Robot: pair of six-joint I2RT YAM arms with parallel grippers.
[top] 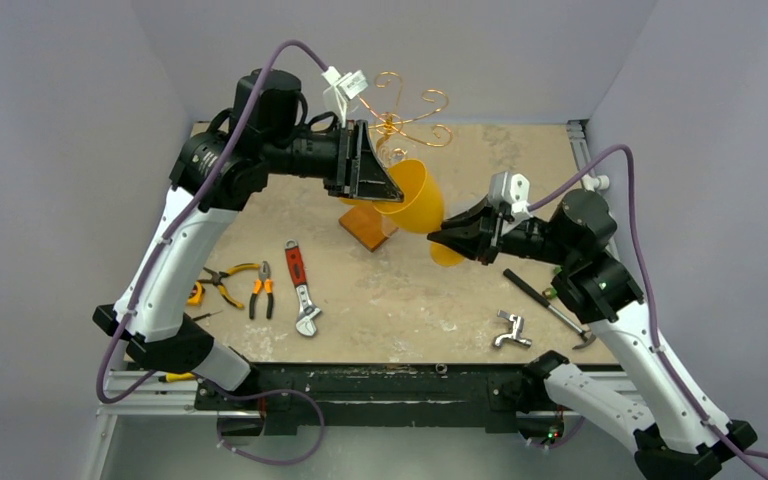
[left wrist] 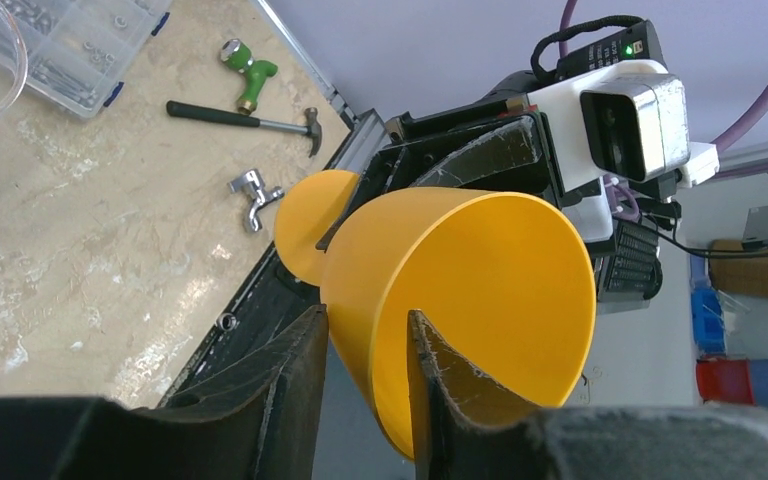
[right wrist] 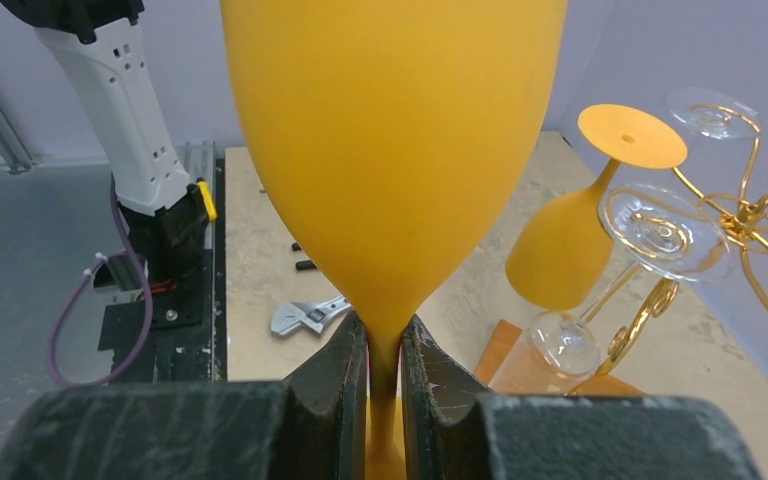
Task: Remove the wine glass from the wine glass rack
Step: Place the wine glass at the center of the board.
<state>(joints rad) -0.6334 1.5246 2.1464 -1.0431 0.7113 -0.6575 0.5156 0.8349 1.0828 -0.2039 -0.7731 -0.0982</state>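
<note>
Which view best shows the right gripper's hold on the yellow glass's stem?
Right wrist: the right gripper pinches the stem just below the bowl of the yellow glass. Top external shows only the fingers meeting the glass near its foot; left wrist has the bowl hiding the stem.

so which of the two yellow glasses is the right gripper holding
The yellow glass in mid-air, its stem pinched in the right gripper. The other yellow glass is upside down, foot up, back by the golden rack.
</note>
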